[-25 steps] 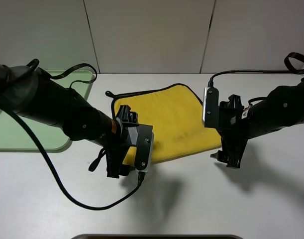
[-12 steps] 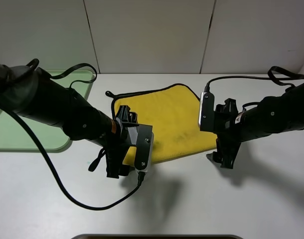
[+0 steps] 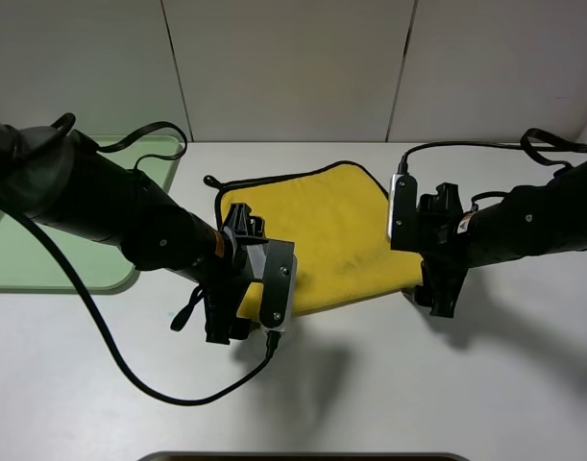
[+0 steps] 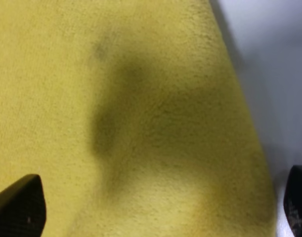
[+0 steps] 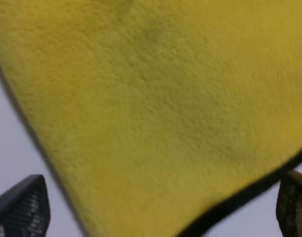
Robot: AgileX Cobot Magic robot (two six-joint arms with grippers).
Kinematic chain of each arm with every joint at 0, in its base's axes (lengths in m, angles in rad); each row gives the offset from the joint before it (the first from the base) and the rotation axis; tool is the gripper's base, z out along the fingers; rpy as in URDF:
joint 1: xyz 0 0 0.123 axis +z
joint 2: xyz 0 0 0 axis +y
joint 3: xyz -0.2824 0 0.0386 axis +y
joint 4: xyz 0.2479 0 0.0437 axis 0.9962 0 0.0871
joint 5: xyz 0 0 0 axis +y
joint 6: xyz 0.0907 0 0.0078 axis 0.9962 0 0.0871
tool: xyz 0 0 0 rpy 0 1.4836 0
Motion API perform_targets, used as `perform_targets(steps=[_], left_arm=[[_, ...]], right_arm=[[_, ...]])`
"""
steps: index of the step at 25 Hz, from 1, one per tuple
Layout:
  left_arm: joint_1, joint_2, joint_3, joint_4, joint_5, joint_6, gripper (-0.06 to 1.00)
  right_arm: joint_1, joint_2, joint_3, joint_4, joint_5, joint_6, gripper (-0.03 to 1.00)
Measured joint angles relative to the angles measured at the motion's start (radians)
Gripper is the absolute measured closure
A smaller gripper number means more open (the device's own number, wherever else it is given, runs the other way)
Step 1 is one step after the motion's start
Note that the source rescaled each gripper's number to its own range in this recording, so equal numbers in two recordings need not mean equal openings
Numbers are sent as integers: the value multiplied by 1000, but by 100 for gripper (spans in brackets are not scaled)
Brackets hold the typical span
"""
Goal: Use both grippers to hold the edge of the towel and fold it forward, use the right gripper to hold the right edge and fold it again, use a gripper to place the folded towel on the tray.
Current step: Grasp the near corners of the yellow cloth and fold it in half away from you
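Left gripper is open wide, with one black tip on each side of the yellow towel. Right gripper is open wide too, over the near right corner, where the thin black edge shows. The towel lies flat on the white table. The green tray sits off to the left, not touching it. The towel looks soft, light and floppy, so it will likely sag when lifted. Pinching the two near corners looks best.
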Motion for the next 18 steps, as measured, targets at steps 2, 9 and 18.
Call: perform_targets(steps=[2, 9, 18], left_arm=[[0, 0, -1, 0, 2, 0, -2], [0, 0, -2, 0, 3, 0, -2], [0, 0, -2, 0, 3, 0, -2]], right_arm=[[-41, 0, -1, 0, 0, 0, -3], [-68, 0, -2, 0, 1, -1, -3], [-64, 0, -3, 0, 19, 9, -3]])
